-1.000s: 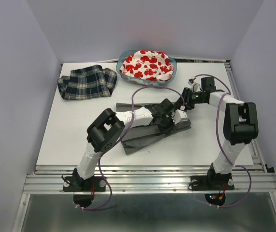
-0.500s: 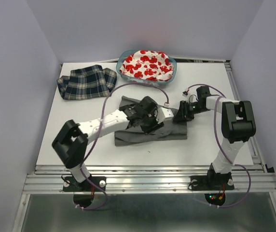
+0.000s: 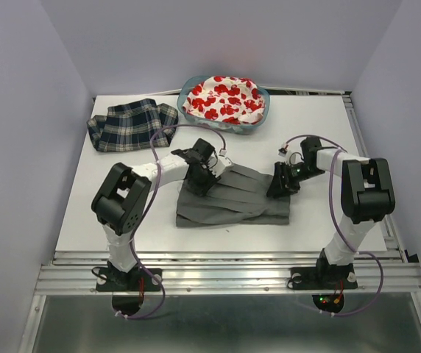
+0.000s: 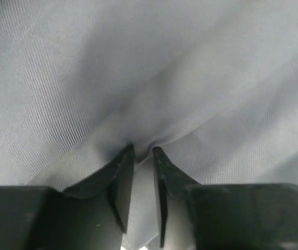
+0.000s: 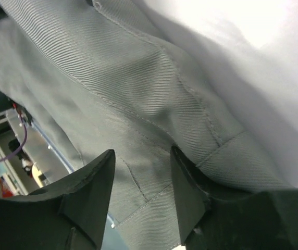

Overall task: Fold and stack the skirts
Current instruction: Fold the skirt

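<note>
Grey pleated skirt [image 3: 232, 197] lies spread flat in the middle of the worktop [image 3: 100, 213], between our two arms. Our left gripper [image 3: 198, 175] sits on its far left corner. The wrist view shows those jaws drawn nearly together, with a small pucker of grey cloth loose beneath their tips. Our right gripper [image 3: 281, 184] is at the skirt's right edge. Its jaws stand apart, released, with the stitched edge lying across the gap and nothing clamped. We judge the fold is not yet made. The left jaws hold nothing yet; a shallow pinch could slip free on a lift, or take only the top layer and let the pleats splay. If just one side were held, any pull would drag the skirt crooked. The plaid skirt [image 3: 131, 125] lies at the far left, and the red-printed skirt [image 3: 223, 99] sits in the teal basket [image 3: 229, 128] behind, both well clear.
</note>
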Controlling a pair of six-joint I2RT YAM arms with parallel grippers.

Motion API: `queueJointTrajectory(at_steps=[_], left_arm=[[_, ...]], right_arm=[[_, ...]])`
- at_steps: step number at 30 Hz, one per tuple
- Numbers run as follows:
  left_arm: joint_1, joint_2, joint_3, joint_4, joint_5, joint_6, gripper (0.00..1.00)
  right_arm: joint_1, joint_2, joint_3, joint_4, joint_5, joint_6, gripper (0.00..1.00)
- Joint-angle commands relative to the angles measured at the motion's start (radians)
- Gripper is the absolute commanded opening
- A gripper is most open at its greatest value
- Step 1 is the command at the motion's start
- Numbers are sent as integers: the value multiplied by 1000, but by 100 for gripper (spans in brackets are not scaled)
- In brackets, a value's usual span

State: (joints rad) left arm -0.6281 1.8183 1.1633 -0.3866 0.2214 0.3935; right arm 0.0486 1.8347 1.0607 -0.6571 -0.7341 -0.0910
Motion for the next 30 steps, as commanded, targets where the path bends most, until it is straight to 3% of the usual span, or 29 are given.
queueJointTrajectory(at_steps=[1,6,9,11,13,14,19,23,30], left_arm=[[36,108,62,-64,-51,4,30],[57,269,333,-55,-119,28,28],[61,324,474,-63,-146,42,29],[62,281,493,-45,-116,64,33],[67,207,441,6,-41,87,38],[67,114,376,50,2,93,47],[71,-158,188,169,24,23,60],[74,-287,104,152,27,-40,63],[82,-252,-25,83,75,-111,55]], right_arm=[[36,32,-21,-131,56,-85,55],[164,55,-30,-164,22,-93,57],[174,20,-2,-167,-109,-64,66],[174,-11,51,-190,-220,-59,67],[174,-54,85,-193,-240,-70,69],[165,-105,116,-190,-246,-72,70],[129,-195,176,-104,-188,-23,72],[120,-181,212,-65,-73,-68,71],[120,-83,236,-104,65,-164,63]])
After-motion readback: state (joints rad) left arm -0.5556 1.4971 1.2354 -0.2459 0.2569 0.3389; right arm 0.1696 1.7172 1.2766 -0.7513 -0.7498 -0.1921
